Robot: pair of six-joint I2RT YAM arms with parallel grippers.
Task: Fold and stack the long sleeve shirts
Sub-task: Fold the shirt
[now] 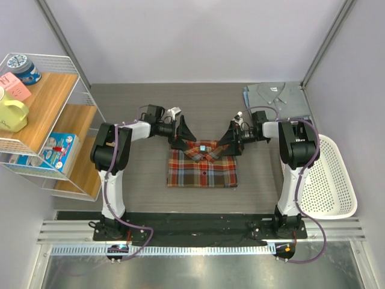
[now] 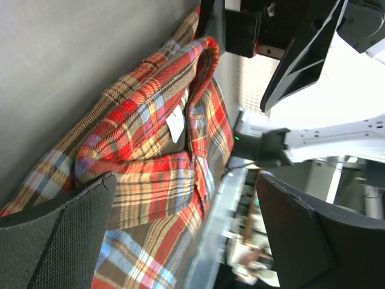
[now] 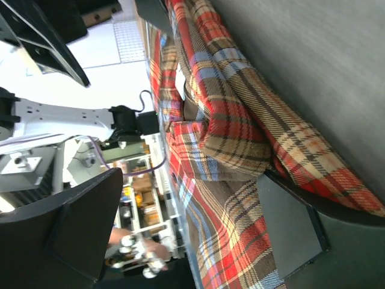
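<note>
plaid shirt (image 1: pixel 203 170): folded flat on the desk (image 1: pixel 144 192)
left hand (image 1: pixel 182 137): spread wide, gripping nothing, at its far-left corner
right hand (image 1: pixel 230 141): same deal, far-right corner
grey-blue shirt (image 1: pixel 277 99): off past that right corner

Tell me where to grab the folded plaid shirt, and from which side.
Grip the plaid shirt at its two collar-end corners, left hand and right hand one each, coming from the left and right sides. It lies as a flat rectangle, and the layered folds there give pinchable thickness.
</note>
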